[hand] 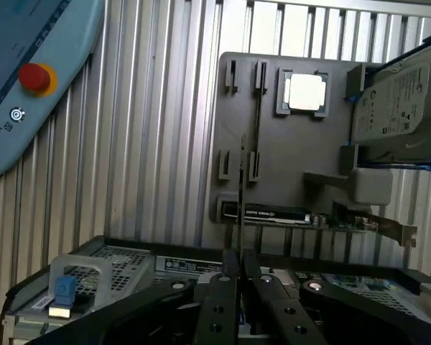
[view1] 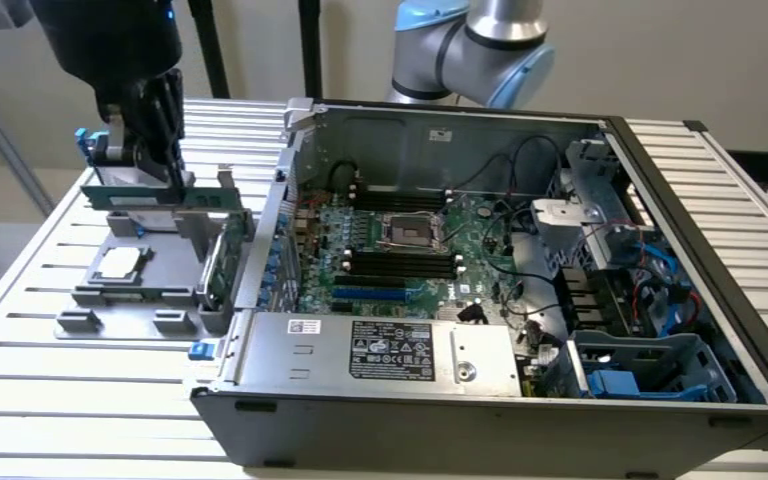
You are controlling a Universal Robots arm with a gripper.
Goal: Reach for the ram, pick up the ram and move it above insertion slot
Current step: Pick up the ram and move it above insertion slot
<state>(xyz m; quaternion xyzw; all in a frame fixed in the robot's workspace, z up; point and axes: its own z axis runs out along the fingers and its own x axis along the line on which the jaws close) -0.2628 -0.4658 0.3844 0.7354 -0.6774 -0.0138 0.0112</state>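
Judging by the frames, reach and pick-up look done: the ram (hand: 242, 194) sits edge-on between the jaws of the gripper (hand: 241, 277), which are closed down to a thin gap w/ the stick pinched in it. In the wrist view the ram runs straight out from the jaws as a thin dark line over the grey fixture tray (hand: 273, 136), lifted off it, not seated in any tray holder.

In the exterior view the gripper (view1: 157, 150) hangs over the tray (view1: 124, 290) on the exterior view's left, w/ the ram (view1: 164, 196) as a long green strip under the jaws, roughly level. Carry is what's left: the open PC case (view1: 518, 400) and its motherboard (view1: 418, 250) w/ dark ram slots (view1: 398, 262) lie toward the exterior view's right, well apart from the gripper. So the ram isn't above the slot yet; approx. two of three steps done.

Other items on the tray: CPU (hand: 305, 92), silver hard drive (hand: 402, 108), expansion card (hand: 345, 221) w/ metal bracket. All rest on the slatted metal tabletop (view1: 37, 400).
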